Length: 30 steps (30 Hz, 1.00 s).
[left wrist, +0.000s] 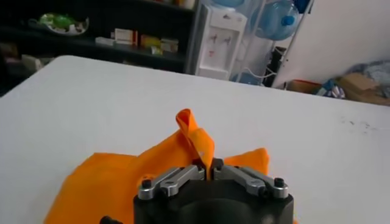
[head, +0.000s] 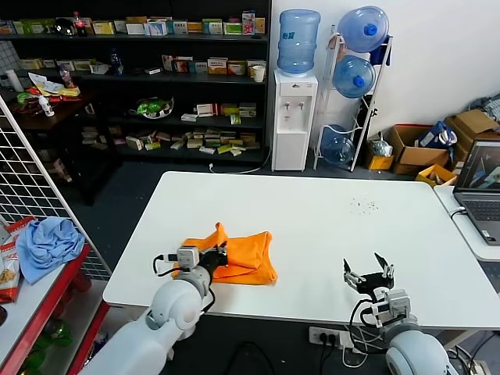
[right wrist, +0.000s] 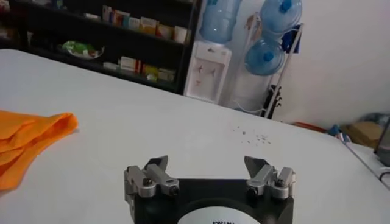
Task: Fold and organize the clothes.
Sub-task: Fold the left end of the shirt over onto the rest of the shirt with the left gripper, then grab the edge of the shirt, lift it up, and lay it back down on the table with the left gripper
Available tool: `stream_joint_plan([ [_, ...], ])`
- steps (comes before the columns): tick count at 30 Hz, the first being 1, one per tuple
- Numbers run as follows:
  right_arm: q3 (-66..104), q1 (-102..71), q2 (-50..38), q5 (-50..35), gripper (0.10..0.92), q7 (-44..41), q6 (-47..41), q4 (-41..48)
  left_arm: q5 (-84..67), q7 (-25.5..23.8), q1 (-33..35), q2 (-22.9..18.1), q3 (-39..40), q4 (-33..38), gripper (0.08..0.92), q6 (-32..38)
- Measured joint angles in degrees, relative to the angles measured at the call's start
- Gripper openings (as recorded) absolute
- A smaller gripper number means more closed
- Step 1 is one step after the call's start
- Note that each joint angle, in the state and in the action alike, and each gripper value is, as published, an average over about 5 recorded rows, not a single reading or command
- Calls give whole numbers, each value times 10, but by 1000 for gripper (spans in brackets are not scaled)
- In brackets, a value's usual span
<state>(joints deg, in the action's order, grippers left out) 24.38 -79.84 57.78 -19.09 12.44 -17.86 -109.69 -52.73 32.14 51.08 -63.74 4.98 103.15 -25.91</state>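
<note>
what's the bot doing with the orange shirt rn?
Mid-fold. The left pincer is shut on a pinched-up fold of the orange T-shirt, which lies bunched near the front left edge of the white table. The right pincer hangs open over bare table to the right, touching nothing.

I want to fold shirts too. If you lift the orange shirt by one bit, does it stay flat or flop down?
Probably flops. The shirt lies in soft, rumpled folds, and the bit pinched in the left tool curls over like a ribbon. It looks thin, so likely light. Pushed, it would probably bunch up rather than slide whole.
</note>
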Motion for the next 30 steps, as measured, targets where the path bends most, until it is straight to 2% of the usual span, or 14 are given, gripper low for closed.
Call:
stream_joint_plan([
  [7, 1, 2, 2, 8, 823, 1, 1, 1, 0, 4, -20, -48, 35, -25, 138, 5],
  [10, 1, 4, 1, 8, 823, 2, 0, 2, 2, 1, -23, -63, 45, -36, 196, 10],
  [15, -1, 9, -1, 5, 823, 4, -3, 4, 3, -11, -22, -71, 49, -44, 343, 18],
  [23, -11, 20, -2, 2, 823, 6, -9, 7, -5, -28, -5, -46, 31, -18, 576, 34],
  [30, -23, 32, -5, 2, 823, -1, -13, 14, -8, -56, 24, 13, -20, -7, 770, 39],
])
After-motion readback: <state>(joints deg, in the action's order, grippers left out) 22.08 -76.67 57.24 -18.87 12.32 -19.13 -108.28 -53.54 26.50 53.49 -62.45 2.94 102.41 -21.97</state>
